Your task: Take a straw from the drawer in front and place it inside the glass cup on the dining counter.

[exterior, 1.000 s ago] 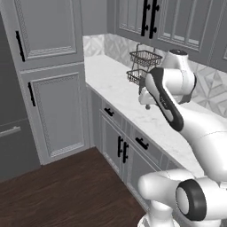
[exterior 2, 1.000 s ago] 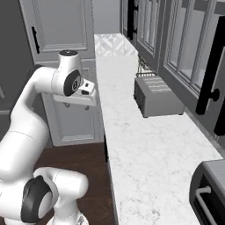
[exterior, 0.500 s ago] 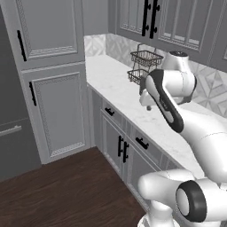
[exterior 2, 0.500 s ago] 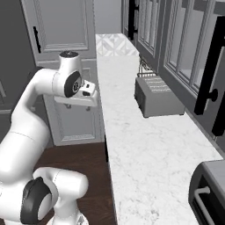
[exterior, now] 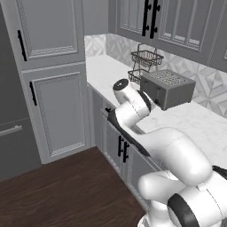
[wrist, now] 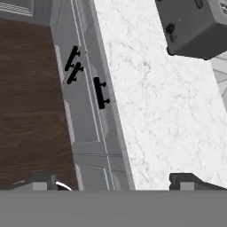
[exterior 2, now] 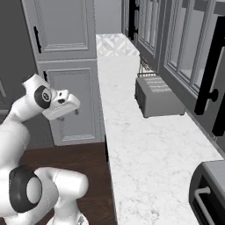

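Drawer front (wrist: 101,95) with its black bar handle (wrist: 101,92) sits shut just under the front edge of the marble bench (wrist: 150,102) in your hand view, and it is flush with the other cabinet fronts. Your pincer (wrist: 116,181) hangs above that front edge with its tips spread wide apart and nothing between them; one tip (wrist: 188,181) is over the marble, the other (wrist: 40,181) over the dark wood floor (wrist: 26,97). Beside the drawer, lower down the cabinet face, you see two more black handles (wrist: 73,66) set close together. In the right base view the hand (exterior 2: 61,105) hovers off the bench edge, over the floor side. Farther along the bench stands a grey toaster (exterior: 167,88), near the back wall. Beyond it, a wire basket rack (exterior: 145,64) stands against the patterned backsplash, just beside the toaster.
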Controlling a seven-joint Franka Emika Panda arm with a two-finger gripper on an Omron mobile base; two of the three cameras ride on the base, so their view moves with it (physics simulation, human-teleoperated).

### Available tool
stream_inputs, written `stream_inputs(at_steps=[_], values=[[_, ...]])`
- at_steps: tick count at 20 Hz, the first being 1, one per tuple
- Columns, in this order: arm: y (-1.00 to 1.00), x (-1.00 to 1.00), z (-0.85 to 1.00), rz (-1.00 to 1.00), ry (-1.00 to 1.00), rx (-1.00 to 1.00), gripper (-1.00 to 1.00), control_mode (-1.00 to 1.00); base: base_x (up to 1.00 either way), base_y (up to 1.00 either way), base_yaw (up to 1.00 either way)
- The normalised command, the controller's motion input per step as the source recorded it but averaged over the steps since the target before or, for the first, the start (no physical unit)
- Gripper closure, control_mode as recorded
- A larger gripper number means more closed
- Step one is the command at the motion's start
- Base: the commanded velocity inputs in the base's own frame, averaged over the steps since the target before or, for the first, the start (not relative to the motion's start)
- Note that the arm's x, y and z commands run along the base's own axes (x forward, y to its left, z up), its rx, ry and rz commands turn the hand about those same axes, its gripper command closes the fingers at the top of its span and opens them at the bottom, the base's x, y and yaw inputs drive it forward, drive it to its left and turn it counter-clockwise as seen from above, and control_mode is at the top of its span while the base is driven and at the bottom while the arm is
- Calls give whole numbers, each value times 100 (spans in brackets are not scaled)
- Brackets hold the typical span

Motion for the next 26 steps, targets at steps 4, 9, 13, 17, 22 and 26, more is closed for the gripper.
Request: stream_inputs(at_steps=[4,9,13,17,22,26], values=[[68,48,-100,0,-4,-53,-100,-100,0,0,0],[63,53,-100,0,-2,-48,-100,-100,0,0,0],[21,51,-83,-3,0,-33,-100,-100,0,0,0],[0,46,-68,-10,0,-26,-100,-100,0,0,0],[-2,25,-50,-20,-3,-23,-100,-100,0,0,0],[-11,1,-20,-26,-9,-18,-100,-100,0,0,0]])
